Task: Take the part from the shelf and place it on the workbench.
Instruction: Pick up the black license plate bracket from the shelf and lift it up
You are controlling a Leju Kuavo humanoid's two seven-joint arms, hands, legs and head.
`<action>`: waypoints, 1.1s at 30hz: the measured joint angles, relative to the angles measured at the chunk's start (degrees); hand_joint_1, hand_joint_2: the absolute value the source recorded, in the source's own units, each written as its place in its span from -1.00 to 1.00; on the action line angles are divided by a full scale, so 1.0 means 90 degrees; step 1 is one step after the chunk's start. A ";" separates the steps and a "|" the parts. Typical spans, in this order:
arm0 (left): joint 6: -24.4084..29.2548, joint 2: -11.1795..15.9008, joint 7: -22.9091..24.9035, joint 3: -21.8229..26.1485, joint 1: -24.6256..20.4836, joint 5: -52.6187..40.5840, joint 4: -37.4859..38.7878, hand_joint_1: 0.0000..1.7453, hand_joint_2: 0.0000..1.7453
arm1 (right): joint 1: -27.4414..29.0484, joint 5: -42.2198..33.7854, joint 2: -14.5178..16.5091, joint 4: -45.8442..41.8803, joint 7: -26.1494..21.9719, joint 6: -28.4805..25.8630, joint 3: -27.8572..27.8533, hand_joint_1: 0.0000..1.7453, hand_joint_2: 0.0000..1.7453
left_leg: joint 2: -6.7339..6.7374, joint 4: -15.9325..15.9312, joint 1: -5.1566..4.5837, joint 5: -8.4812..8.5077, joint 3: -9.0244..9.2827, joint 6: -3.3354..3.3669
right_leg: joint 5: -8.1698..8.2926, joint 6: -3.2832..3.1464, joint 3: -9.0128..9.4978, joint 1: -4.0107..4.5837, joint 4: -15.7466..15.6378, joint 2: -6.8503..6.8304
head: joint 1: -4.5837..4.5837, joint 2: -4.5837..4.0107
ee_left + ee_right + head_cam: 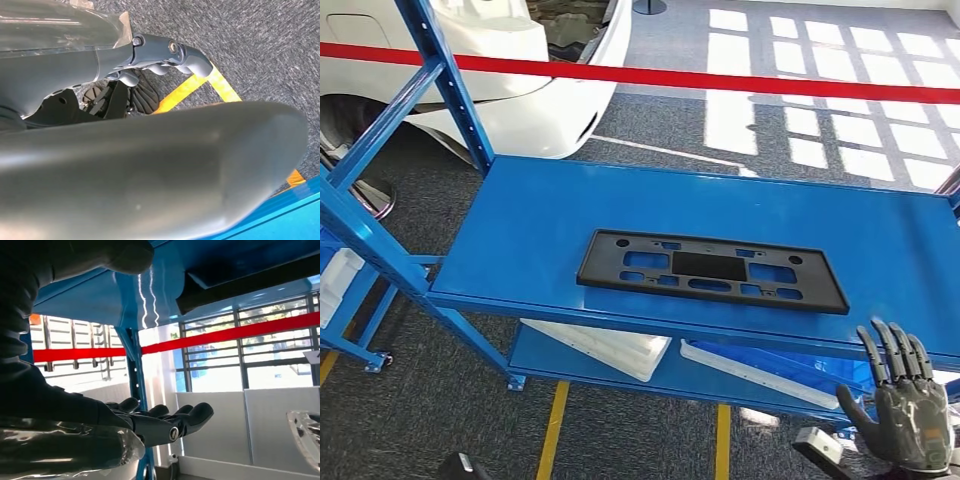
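Observation:
A flat black plastic part (pixel 712 272) with several cut-outs lies on the blue shelf's top board (pixel 516 230), near its front edge. My right hand (pixel 905 405) is low at the right, in front of and below that edge, right of the part, fingers spread and holding nothing. In the right wrist view the right hand (pixel 166 422) stretches out flat by the shelf board (pixel 113 300), with the dark part (pixel 245 285) apart from it. My left hand (pixel 166 52) hangs over the carpeted floor, fingers extended and holding nothing.
Blue uprights (pixel 448 80) rise at the shelf's left end. White trays (pixel 607 348) lie on the lower board. A white car (pixel 524 90) and red barrier tape (pixel 743 78) stand behind. Yellow floor lines (pixel 554 430) run under the shelf front.

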 joint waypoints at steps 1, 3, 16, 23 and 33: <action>0.0001 0.0001 0.0004 -0.0001 0.0001 0.0000 0.0000 -1.00 -1.00 | -0.0007 -0.0001 -0.0063 0.0022 0.0007 0.0006 -0.0058 -1.00 1.00 | 0.0000 0.0000 0.0000 0.0000 0.0000 0.0000 | 0.0000 0.0000 0.0000 0.0000 0.0000 0.0000 | 0.0000 0.0000; 0.0002 0.0001 0.0010 -0.0002 0.0002 0.0000 0.0000 -1.00 -1.00 | -0.0016 -0.0013 -0.0159 0.0059 0.0009 0.0012 -0.0154 -1.00 1.00 | 0.0000 0.0000 0.0001 0.0000 -0.0001 0.0000 | 0.0000 0.0000 -0.0001 0.0000 0.0000 0.0000 | -0.0001 0.0000; -0.0069 0.0001 0.0064 -0.0161 -0.0077 0.0000 0.0000 -1.00 -1.00 | -0.0608 -0.0238 -0.0488 0.0637 -0.0502 0.0742 0.0073 -1.00 1.00 | 0.0000 0.0000 0.0001 0.0003 0.0001 0.0003 | 0.0002 0.0002 0.0005 0.0001 0.0001 0.0000 | -0.0001 0.0000; -0.0129 0.0000 0.0155 -0.0284 -0.0113 0.0000 0.0000 -1.00 -1.00 | -0.1170 -0.0751 -0.0611 0.1030 -0.0929 0.1182 0.0644 -1.00 1.00 | -0.0001 0.0000 0.0001 0.0003 0.0000 0.0003 | 0.0002 0.0003 0.0004 0.0001 0.0001 0.0001 | -0.0001 0.0000; -0.0139 -0.0001 0.0212 -0.0338 -0.0161 0.0000 0.0000 -1.00 -1.00 | -0.1796 -0.1039 -0.0536 0.1313 -0.1091 0.1396 0.1313 -1.00 1.00 | -0.0003 0.0000 0.0002 0.0004 0.0000 0.0003 | 0.0002 0.0003 0.0004 0.0001 0.0002 -0.0003 | -0.0001 0.0000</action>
